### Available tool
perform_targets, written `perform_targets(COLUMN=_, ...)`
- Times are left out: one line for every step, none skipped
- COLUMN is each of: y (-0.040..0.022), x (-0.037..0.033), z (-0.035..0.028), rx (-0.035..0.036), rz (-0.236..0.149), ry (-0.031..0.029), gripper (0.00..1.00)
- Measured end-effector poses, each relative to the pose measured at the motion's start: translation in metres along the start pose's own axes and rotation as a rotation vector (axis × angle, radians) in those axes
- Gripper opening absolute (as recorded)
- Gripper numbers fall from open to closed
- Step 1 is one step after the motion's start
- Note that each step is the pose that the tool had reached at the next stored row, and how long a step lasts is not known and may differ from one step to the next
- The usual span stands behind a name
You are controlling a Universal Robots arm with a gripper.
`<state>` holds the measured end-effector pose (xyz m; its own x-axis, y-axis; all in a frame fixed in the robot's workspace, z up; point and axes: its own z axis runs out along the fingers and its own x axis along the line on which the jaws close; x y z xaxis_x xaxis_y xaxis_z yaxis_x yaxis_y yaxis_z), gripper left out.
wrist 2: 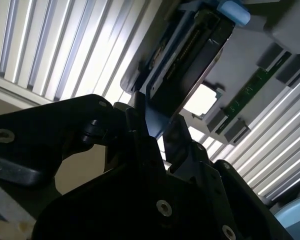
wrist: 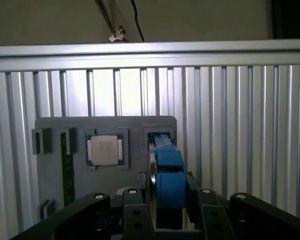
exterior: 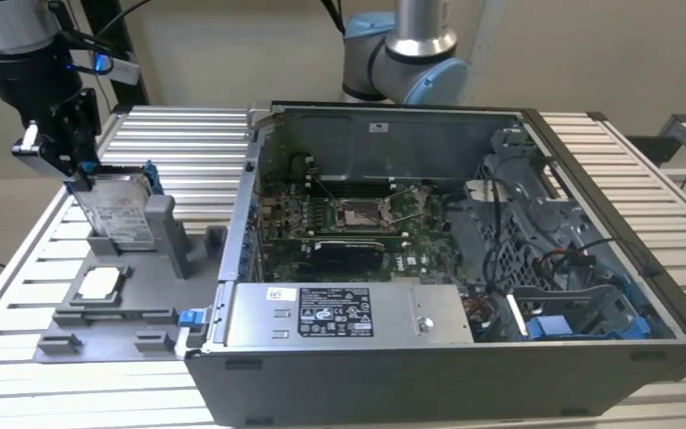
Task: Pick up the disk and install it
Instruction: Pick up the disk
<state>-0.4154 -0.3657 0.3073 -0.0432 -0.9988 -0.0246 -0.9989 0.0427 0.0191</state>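
Observation:
The disk [exterior: 121, 210], silver with a white label and a blue bracket, stands on edge in the upright slot of a grey tray [exterior: 111, 332] on the exterior view's left. My gripper [exterior: 78, 168] comes down on its top edge and is shut on it. In the first wrist view the disk's blue bracket [wrist: 168, 172] sits between the two black fingers of the gripper [wrist: 168, 199]. In the second wrist view the gripper [wrist 2: 158, 131] clamps the disk [wrist 2: 192, 60] from both sides, the disk running away from it over the tray.
A small square silver chip [exterior: 101, 283] lies on the same tray. An open computer case [exterior: 629, 241] fills the middle and right, with a motherboard [exterior: 361, 214], a grey box with a white label [exterior: 325, 313] and a drive cage with blue clips [exterior: 564, 323]. All rest on a slatted metal table [exterior: 188, 147].

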Motion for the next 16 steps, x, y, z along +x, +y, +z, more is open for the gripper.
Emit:
perform_targets(y=0.0000, x=0.0000, z=0.0018, rx=0.0000, rz=0.000, ry=0.0000, gripper=1.00)
perform_targets(y=-0.0001, x=0.0001, z=0.0036, rx=0.0000, rz=0.000, ry=0.0000, gripper=1.00)
perform_targets(y=-0.0001, x=0.0001, z=0.0054, rx=-0.0001, rz=0.000, ry=0.0000, gripper=1.00)
perform_targets(y=-0.0001, x=0.0002, z=0.0072, rx=-0.0001, rz=0.000, ry=0.0001, gripper=1.00)
perform_targets(y=-0.0001, x=0.0003, z=0.0090, rx=-0.0001, rz=0.000, ry=0.0000, gripper=1.00)
perform_targets(y=-0.0002, x=0.0003, z=0.0107, rx=-0.0001, rz=0.000, ry=0.0000, gripper=1.00)
perform_targets(y=-0.0002, x=0.0003, z=0.0125, rx=-0.0001, rz=0.000, ry=0.0000, gripper=1.00)
perform_targets(y=-0.0002, x=0.0004, z=0.0144, rx=-0.0001, rz=0.000, ry=0.0000, gripper=1.00)
perform_targets(y=-0.0003, x=0.0004, z=0.0162, rx=-0.0001, rz=0.000, ry=0.0001, gripper=1.00)
perform_targets(y=-0.0002, x=0.0005, z=0.0181, rx=-0.0001, rz=0.000, ry=0.0000, gripper=1.00)
perform_targets(y=-0.0002, x=0.0005, z=0.0199, rx=-0.0001, rz=0.000, ry=0.0001, gripper=1.00)
perform_targets(y=-0.0003, x=0.0005, z=0.0214, rx=-0.0001, rz=0.000, ry=0.0000, gripper=1.00)
perform_targets(y=-0.0003, x=0.0006, z=0.0221, rx=-0.0001, rz=0.000, ry=0.0000, gripper=1.00)
perform_targets(y=-0.0003, x=0.0006, z=0.0221, rx=-0.0002, rz=0.000, ry=0.0001, gripper=1.00)
perform_targets(y=-0.0003, x=0.0006, z=0.0221, rx=-0.0003, rz=0.000, ry=0.0001, gripper=1.00)
perform_targets(y=-0.0003, x=0.0006, z=0.0222, rx=-0.0003, rz=0.000, ry=0.0002, gripper=1.00)
